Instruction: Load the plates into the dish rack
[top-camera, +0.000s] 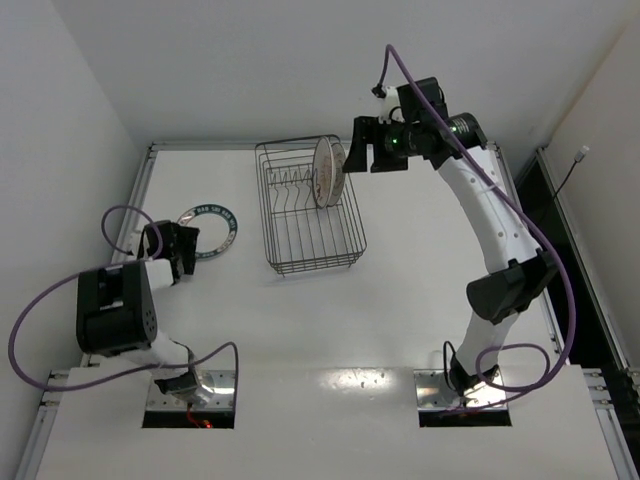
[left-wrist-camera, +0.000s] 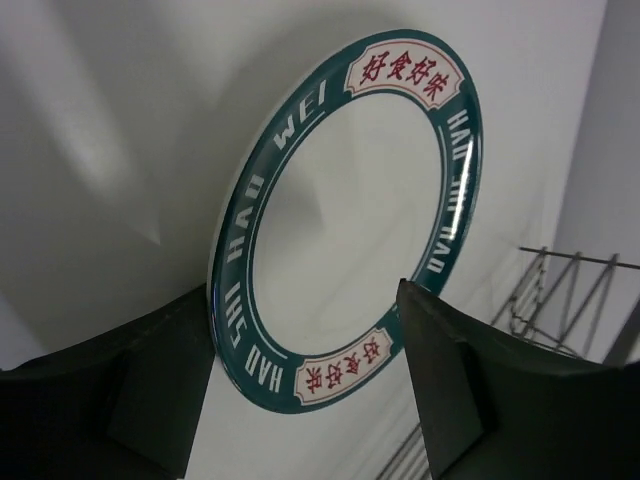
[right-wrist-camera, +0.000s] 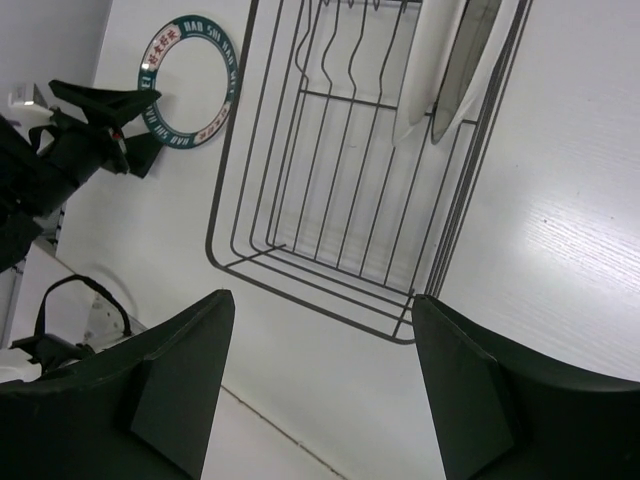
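The white plate with the dark teal ring rim lies flat on the table, left of the dish rack. My left gripper is open at the plate's near-left rim. In the left wrist view the plate fills the middle, its near rim between my open fingers. Two plates stand on edge among the tines at the rack's far end. My right gripper is open and empty in the air, just right of them. In the right wrist view the rack holds both plates.
The rack's near half holds nothing but wire. A raised frame runs along the table's edges, with white walls behind and to the left. The left arm and the teal plate show in the right wrist view. Rack wires show at the right of the left wrist view.
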